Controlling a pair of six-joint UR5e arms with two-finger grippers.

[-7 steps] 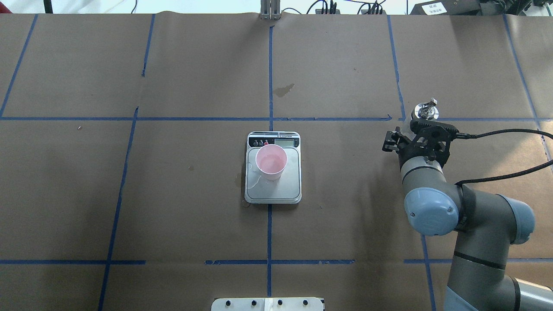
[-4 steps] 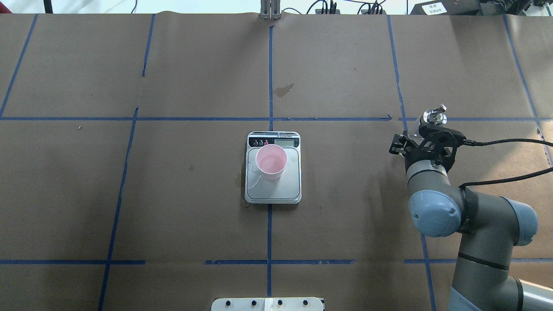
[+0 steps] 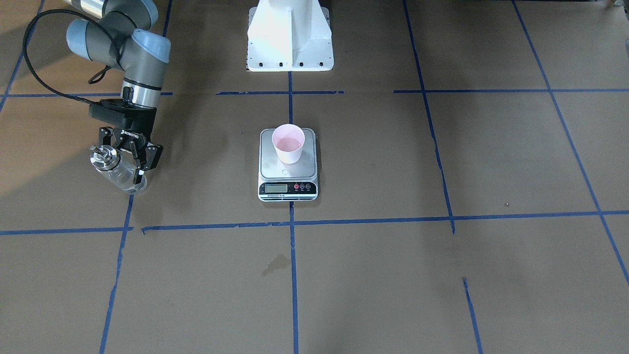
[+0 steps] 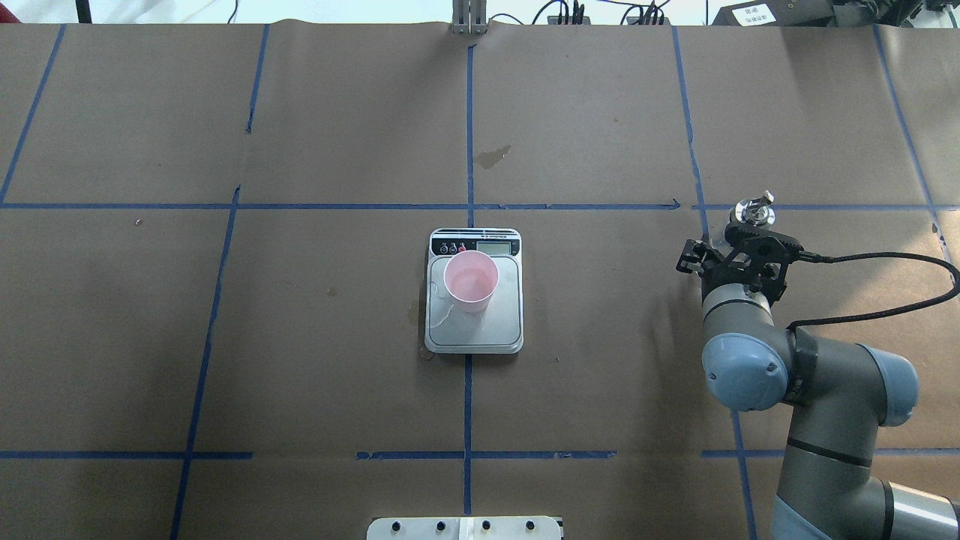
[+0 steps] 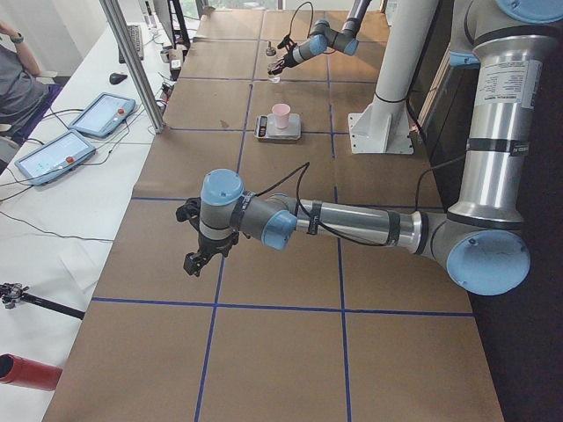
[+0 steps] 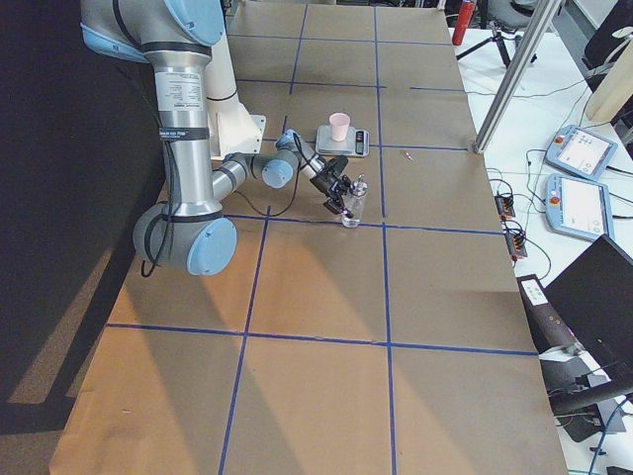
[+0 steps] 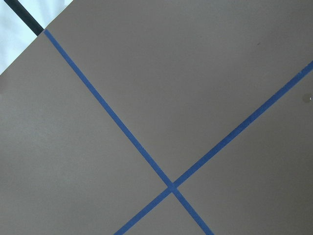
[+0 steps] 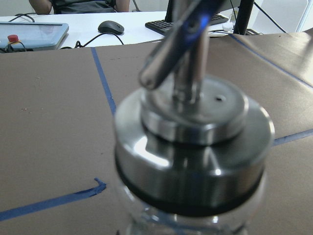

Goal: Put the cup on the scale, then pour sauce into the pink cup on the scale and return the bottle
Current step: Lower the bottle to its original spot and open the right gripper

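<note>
The pale pink cup (image 4: 471, 280) stands upright on the scale (image 4: 504, 330) at the table's middle, with a little clear liquid in it; it also shows in the front view (image 3: 288, 142). My right gripper (image 3: 127, 158) is shut on the clear glass bottle (image 3: 120, 173) at the table's right side. The bottle is upright, with its base at or just above the paper (image 6: 352, 210). Its silver pourer cap (image 8: 195, 142) fills the right wrist view. My left gripper (image 5: 195, 261) hangs over bare paper far to the left. It is open.
A wet streak lies on the scale's platform (image 4: 444, 313) left of the cup. A small stain (image 4: 492, 156) marks the paper behind the scale. The robot's white base (image 3: 290, 34) stands at the near edge. Blue tape lines cross the brown paper.
My right arm has carried the bottle slightly right and toward the robot, and lower; the cap looks smaller now. Cup and scale have not moved.
</note>
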